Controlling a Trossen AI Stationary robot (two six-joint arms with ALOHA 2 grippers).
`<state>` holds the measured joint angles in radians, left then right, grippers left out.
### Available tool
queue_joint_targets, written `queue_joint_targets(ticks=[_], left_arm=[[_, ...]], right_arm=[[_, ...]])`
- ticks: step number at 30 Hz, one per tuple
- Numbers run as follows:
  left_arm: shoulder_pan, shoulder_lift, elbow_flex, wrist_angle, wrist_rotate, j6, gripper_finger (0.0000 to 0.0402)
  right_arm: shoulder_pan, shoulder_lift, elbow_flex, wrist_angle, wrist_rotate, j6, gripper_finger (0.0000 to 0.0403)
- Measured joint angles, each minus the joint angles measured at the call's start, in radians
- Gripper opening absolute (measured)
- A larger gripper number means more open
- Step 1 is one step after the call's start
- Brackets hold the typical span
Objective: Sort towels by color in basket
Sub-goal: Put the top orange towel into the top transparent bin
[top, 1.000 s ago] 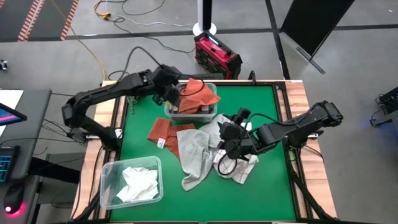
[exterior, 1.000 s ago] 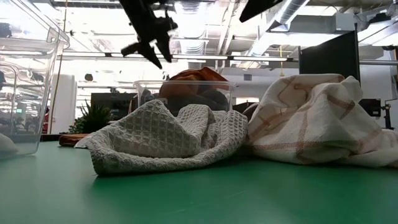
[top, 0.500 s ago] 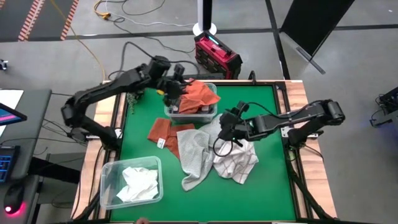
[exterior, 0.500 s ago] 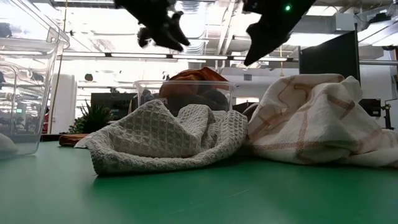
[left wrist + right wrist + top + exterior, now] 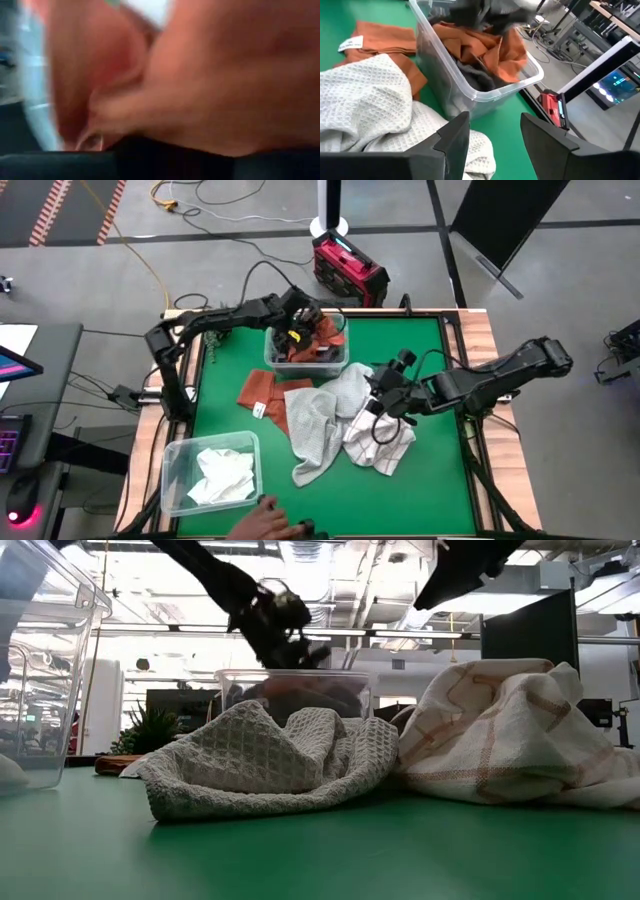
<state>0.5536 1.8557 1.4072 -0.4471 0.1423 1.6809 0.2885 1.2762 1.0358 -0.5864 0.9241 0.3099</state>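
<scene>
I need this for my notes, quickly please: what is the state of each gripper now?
Left gripper: down in the clear bin on the rust-orange towel; open or shut cannot be told.
Right gripper: open, empty, above the light grey waffle towel.

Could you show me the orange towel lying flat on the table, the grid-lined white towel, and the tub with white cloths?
orange towel (image 5: pixel 257 390), high view, its middle.
grid-lined white towel (image 5: pixel 500 730), low view, front fold.
tub (image 5: pixel 172 477), high view, left rim.
</scene>
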Motion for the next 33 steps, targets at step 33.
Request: queue_joint_targets(ticks=[33], left_arm=[[-0.024,0.025,0.029,0.054,0.061,-0.016,0.0071]], right_arm=[[-0.003,-0.013,-0.012,0.045,0.020,0.006,0.0214]])
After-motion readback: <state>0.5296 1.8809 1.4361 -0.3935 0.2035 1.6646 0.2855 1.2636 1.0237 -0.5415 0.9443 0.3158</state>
